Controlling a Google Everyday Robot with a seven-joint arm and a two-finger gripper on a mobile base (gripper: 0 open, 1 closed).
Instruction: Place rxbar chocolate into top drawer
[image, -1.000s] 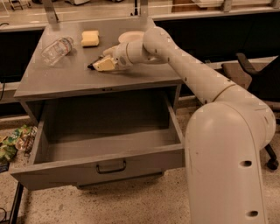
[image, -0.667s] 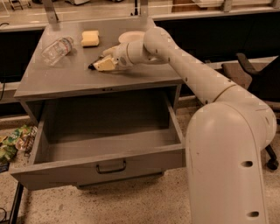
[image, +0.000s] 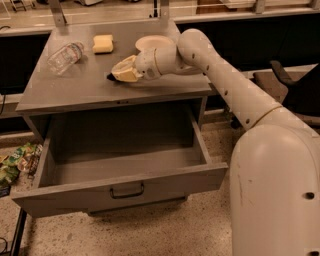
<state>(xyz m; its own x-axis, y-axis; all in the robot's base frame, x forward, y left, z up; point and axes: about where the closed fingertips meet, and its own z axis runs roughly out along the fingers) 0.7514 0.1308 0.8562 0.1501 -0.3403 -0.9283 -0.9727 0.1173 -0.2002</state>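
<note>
The rxbar chocolate (image: 109, 77) lies on the grey cabinet top (image: 75, 92); only a dark end of it shows, poking out left of my gripper. My gripper (image: 121, 73) is down on the cabinet top at the bar, near the top's middle, with the arm reaching in from the right. The top drawer (image: 120, 192) is pulled wide open below it. Its inside (image: 125, 150) holds nothing that I can see. Its dark bar handle (image: 127, 190) is centred on the front.
A clear plastic bottle (image: 65, 56) lies on its side at the back left of the cabinet top. A yellow sponge block (image: 103, 43) sits behind the gripper. Snack bags (image: 15, 165) lie on the floor at left. A dark chair (image: 292, 85) stands at right.
</note>
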